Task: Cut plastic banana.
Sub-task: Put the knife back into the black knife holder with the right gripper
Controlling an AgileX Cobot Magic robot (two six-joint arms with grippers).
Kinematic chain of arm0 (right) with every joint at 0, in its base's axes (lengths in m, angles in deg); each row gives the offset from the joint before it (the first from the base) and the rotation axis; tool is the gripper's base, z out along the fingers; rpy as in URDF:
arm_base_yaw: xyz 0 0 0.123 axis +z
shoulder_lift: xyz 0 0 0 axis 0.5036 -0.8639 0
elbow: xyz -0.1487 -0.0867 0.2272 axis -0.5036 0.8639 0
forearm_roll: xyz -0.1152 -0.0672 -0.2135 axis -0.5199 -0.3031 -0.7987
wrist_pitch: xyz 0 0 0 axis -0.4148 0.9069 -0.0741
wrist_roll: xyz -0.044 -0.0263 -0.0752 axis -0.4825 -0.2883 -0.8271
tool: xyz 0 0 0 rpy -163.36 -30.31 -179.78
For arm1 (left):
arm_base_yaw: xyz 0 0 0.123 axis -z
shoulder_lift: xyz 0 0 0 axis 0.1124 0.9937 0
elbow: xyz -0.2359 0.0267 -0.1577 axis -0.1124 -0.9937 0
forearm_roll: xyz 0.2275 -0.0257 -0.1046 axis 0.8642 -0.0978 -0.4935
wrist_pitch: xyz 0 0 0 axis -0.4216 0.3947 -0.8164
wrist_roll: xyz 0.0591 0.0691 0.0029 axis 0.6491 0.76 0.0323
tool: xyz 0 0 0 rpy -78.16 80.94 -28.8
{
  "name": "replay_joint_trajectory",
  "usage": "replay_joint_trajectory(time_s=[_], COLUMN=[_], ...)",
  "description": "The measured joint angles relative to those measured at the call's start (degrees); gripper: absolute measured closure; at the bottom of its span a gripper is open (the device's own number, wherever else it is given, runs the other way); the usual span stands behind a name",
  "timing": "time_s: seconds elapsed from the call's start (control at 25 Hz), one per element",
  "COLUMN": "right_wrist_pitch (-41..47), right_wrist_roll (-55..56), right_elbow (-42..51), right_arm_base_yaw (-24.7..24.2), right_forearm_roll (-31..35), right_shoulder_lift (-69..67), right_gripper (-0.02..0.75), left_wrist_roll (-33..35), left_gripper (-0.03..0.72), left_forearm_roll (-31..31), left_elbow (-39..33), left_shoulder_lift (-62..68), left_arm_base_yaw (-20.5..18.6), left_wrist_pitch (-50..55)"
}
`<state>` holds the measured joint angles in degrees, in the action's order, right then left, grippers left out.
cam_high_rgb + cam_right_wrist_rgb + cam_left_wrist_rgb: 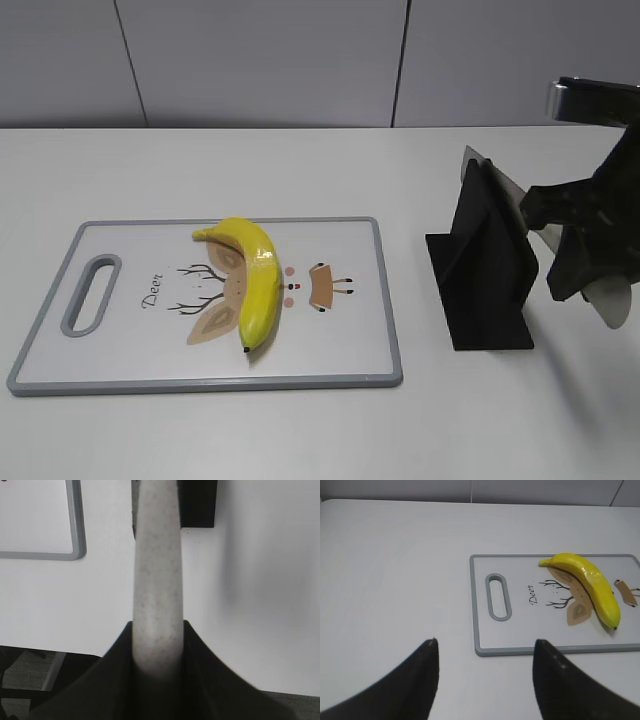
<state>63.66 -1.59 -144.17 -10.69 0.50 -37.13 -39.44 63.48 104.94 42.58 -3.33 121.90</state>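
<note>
The plastic banana [255, 280] lies bright yellow and curved on the white, grey-rimmed cutting board [130, 340], over its deer print. It also shows in the left wrist view [592, 582], on the board [520, 630]. My right gripper [580, 250] is shut on the pale speckled handle of a knife [156, 570], to the right of the black knife holder [485, 270]. The grey blade [508, 190] runs into the holder's top. My left gripper [485, 647] is open and empty above bare table, near the board's handle end. It is out of the exterior view.
The board's corner [75, 530] and the holder's base [197, 502] show in the right wrist view. The table's front edge lies just below my right gripper there. A grey panelled wall [260, 60] backs the table.
</note>
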Motion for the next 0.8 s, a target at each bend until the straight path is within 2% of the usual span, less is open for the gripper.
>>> replay_joint_trajectory(time_s=[0.32,0.4,0.52,0.64,0.8], right_wrist_pitch=[0.42,0.33,-1.48,-3.94,-5.35], right_wrist_roll=[-1.02,-1.97,-3.73,-5.13,-5.84], right_elbow=[0.0,0.0,0.0,0.0,0.0], right_arm_base_yaw=[0.0,0.0,0.0,0.0,0.0], right_forearm_roll=[0.73,1.35,3.74,6.52,7.15], right_shoulder_lift=[0.0,0.0,0.0,0.0,0.0], right_gripper=[0.563,0.498,0.317,0.178,0.136], left_wrist_roll=[-0.05,-0.05,-0.05,-0.05,-0.05], left_gripper=[0.116,0.116,0.116,0.116,0.116], left_forearm_roll=[0.0,0.0,0.0,0.0,0.0], left_elbow=[0.0,0.0,0.0,0.0,0.0], left_shoulder_lift=[0.0,0.0,0.0,0.0,0.0], left_arm_base_yaw=[0.0,0.0,0.0,0.0,0.0], left_wrist_pitch=[0.0,0.0,0.0,0.0,0.0])
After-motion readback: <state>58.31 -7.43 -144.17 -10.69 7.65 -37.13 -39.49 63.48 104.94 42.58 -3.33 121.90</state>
